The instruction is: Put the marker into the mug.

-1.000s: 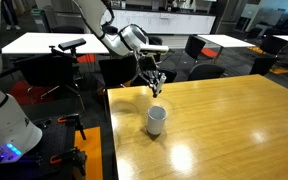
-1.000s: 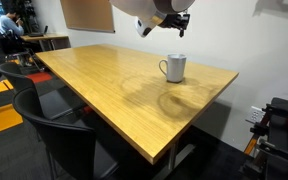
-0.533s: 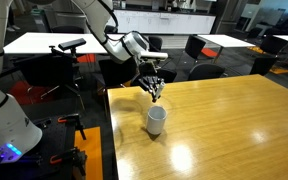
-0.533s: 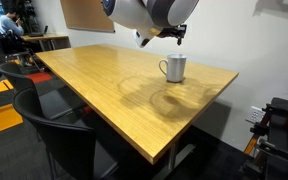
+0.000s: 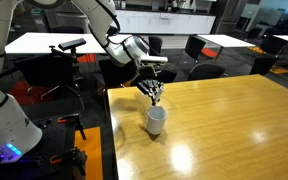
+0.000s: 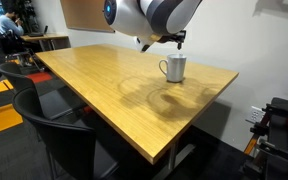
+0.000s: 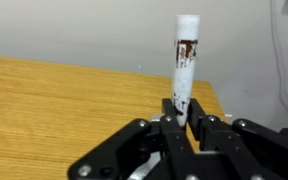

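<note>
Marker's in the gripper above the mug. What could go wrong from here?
1. The gripper pinches the marker only near one end, so it may pivot or slip.
2. The wrist view does not show the mug, so alignment is unconfirmed; the marker might strike the rim and tip it.
3. The mug stands near the table edge; a missed marker could roll off.

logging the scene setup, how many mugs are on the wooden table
1. The white mug stands on the wooden table near its edge, roughly below the claw holding the marker. No other mug shows in either exterior view; none seems hidden.
</note>
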### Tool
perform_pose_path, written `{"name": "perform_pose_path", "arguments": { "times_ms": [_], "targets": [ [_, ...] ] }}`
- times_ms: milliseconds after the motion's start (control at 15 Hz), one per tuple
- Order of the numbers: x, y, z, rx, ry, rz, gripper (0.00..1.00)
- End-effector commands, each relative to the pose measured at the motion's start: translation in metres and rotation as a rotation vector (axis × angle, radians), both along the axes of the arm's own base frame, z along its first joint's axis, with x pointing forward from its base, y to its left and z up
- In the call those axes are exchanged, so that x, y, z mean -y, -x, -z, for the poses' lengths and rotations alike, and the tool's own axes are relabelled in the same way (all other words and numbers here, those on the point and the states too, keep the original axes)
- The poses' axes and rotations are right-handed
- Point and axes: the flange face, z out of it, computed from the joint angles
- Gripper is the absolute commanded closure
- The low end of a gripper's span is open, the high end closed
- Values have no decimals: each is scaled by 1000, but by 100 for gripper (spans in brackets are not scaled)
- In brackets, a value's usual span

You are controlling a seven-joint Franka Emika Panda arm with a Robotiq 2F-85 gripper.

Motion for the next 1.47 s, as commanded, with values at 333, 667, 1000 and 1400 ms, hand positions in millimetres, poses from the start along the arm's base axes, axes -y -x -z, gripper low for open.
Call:
{"name": "perform_pose_path", "arguments": {
  "times_ms": [333, 667, 1000, 1400],
  "targets": [
    [4, -15, -2, 32, -20, -28, 95],
    [6, -19, -10, 39, -21, -13, 41],
    [2, -20, -24, 47, -38, 11, 4],
    [-9, -1, -67, 50, -116, 29, 0]
  ]
}}
